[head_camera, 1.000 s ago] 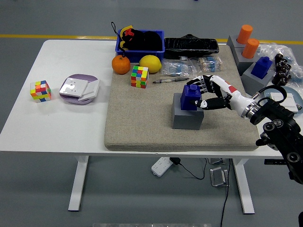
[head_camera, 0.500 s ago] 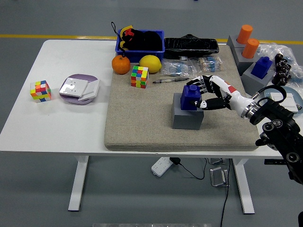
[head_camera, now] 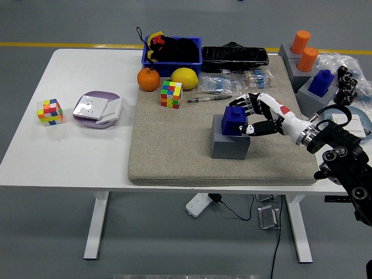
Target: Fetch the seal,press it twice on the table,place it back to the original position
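Blue seal (head_camera: 235, 120) sits on its grey base block (head_camera: 230, 142) mid-mat (head_camera: 174, 151), right hand (head_camera: 260, 115) reaching in from the right, fingers curled around the seal's body, opening to leave it on the holder; left arm unseen.

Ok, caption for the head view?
Right hand releases the blue seal seated on its grey block on the mat.

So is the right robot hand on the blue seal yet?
Touching. The head view shows the right robot hand with fingers wrapped around the blue seal on its grey block.
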{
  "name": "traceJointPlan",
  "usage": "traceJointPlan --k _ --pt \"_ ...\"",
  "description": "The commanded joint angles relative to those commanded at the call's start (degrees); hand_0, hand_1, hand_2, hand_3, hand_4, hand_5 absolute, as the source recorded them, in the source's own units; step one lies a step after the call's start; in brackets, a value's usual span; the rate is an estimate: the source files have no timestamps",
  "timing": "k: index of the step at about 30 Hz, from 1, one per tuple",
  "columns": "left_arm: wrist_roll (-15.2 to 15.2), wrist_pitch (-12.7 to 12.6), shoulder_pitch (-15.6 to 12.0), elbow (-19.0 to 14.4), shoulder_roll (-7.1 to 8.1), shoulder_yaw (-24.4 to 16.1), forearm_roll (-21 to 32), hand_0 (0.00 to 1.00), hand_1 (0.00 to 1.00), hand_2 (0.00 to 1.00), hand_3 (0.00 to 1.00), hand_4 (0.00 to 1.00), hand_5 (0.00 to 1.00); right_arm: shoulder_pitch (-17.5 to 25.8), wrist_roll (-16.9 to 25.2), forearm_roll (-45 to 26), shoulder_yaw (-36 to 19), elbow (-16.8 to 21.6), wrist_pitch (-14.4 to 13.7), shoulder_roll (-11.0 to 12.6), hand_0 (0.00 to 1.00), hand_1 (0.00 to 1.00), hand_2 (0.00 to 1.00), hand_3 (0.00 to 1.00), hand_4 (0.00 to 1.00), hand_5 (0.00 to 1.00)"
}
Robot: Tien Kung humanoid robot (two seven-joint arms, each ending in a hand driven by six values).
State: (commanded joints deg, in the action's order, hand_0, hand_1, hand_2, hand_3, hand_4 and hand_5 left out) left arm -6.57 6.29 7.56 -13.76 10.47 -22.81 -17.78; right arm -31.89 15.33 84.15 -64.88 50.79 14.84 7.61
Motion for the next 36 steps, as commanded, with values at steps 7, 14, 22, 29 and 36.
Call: traceJointPlan --k 7,14,22,29,36 --pt "-0.03 0.03 -0.05 0.02 -0.06 0.10 0.07 0.816 0.817 0.788 0.837 0.803 0.416 -0.01 0.00 0.09 0.01 -0.09 0.08 0.00 0.769 0.773 0.766 0.775 0.992 0.002" --pt "-0.02 0.04 0.03 0.01 -0.06 0.01 0.04 0.816 0.817 0.788 0.837 0.802 0.416 -0.05 -0.16 0.06 0.07 -0.17 0.23 0.03 0.816 0.821 0.812 0.832 0.998 0.002" --pt "-0.03 0.06 0.03 0.03 -0.06 0.08 0.08 0.816 0.817 0.788 0.837 0.803 0.416 -0.04 -0.10 -0.28 -0.19 -0.05 0.45 0.12 0.860 0.881 0.881 0.904 0.998 0.087" --pt "-0.01 0.05 0.02 0.05 -0.09 -0.04 0.06 0.816 0.817 0.788 0.837 0.804 0.416 0.32 -0.56 -0.93 -1.24 0.95 1.39 0.71 0.927 0.927 0.927 0.964 0.998 0.160" --pt "0.01 0.07 0.11 0.04 -0.17 -0.31 -0.03 0.816 0.817 0.787 0.837 0.804 0.417 2.14 -2.26 -1.57 -4.75 4.58 3.75 1.80 0.957 0.944 0.949 0.985 0.998 0.233"
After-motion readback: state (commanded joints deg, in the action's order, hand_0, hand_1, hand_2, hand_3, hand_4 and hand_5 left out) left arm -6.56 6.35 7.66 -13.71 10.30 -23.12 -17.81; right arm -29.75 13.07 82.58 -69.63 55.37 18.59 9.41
